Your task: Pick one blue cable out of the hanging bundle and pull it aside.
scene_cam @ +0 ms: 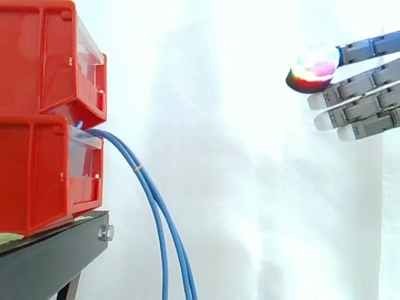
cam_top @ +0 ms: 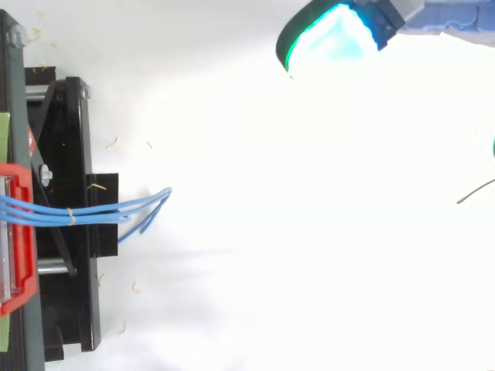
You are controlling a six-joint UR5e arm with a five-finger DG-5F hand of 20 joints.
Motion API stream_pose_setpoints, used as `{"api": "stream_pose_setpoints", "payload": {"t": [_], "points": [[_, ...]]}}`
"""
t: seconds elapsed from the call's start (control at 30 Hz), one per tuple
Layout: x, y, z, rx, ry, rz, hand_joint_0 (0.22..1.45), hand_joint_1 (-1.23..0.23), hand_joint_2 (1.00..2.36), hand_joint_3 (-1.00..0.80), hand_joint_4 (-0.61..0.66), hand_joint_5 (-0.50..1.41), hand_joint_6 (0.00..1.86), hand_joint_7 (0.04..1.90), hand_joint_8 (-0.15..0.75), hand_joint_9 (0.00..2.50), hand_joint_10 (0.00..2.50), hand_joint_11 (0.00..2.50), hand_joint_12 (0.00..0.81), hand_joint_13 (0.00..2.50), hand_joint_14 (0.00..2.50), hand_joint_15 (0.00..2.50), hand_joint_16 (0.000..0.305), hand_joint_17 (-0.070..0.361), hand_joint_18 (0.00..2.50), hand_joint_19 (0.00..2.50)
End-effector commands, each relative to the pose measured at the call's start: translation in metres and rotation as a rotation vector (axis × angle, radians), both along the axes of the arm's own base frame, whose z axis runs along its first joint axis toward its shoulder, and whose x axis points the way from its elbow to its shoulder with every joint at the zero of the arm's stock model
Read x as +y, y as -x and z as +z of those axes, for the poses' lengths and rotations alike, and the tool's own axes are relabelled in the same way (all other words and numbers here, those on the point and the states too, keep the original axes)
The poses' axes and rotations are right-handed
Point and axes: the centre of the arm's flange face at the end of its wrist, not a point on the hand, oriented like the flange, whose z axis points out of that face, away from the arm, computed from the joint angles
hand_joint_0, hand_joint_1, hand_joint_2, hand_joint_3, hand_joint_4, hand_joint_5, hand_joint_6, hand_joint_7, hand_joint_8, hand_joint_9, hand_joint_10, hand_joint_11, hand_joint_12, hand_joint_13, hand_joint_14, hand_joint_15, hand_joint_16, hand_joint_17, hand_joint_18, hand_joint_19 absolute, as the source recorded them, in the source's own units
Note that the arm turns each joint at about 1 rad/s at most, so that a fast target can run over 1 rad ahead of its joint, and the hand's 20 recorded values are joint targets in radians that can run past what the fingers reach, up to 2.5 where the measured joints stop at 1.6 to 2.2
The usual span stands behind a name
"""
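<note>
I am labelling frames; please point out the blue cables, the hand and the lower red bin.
blue cables (scene_cam: 142,175), side view, on the hanging bundle.
hand (scene_cam: 365,78), side view, on a straight finger.
lower red bin (scene_cam: 37,178), side view, its side wall.

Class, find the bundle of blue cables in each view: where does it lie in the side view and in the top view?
Side view: the blue cables leave the red bins at left and hang to the bottom edge.
Top view: left edge, mid-height, running right across the black stand.
Shared landmark: that black stand.
</note>
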Motion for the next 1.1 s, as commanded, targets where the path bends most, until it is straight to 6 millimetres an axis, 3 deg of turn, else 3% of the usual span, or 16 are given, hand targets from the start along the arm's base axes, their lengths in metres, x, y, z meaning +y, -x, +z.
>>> {"api": "stream_pose_setpoints", "payload": {"t": [0.0,0.33,0.4,0.57,1.07], "points": [[0.000,-0.003,-0.010,0.013,0.005,-0.015,0.43,-0.41,1.00,-0.50,0.19,-0.22,0.50,0.66,0.289,0.40,0.00,0.00,0.390,0.28,0.00,0.14,0.066,0.149,0.16,0.21],[0.000,-0.003,-0.011,0.014,0.001,-0.011,0.43,-0.42,1.00,-0.50,0.20,-0.22,0.50,0.67,0.291,0.42,0.00,0.00,0.391,0.30,0.00,0.15,0.066,0.147,0.18,0.21],[0.002,-0.011,-0.029,0.022,-0.013,-0.008,0.44,-0.42,1.00,-0.50,0.20,-0.22,0.50,0.67,0.292,0.42,0.00,0.00,0.389,0.30,0.00,0.14,0.065,0.147,0.18,0.21],[0.002,-0.019,-0.045,0.010,-0.040,-0.011,0.44,-0.42,1.00,-0.50,0.20,-0.22,0.50,0.67,0.293,0.43,0.00,0.00,0.389,0.30,0.00,0.14,0.065,0.147,0.18,0.22],[0.004,-0.022,-0.057,0.028,-0.037,-0.008,0.45,-0.44,1.00,-0.50,0.21,-0.21,0.50,0.68,0.299,0.47,0.00,0.00,0.387,0.32,0.00,0.15,0.065,0.145,0.21,0.23]]}}
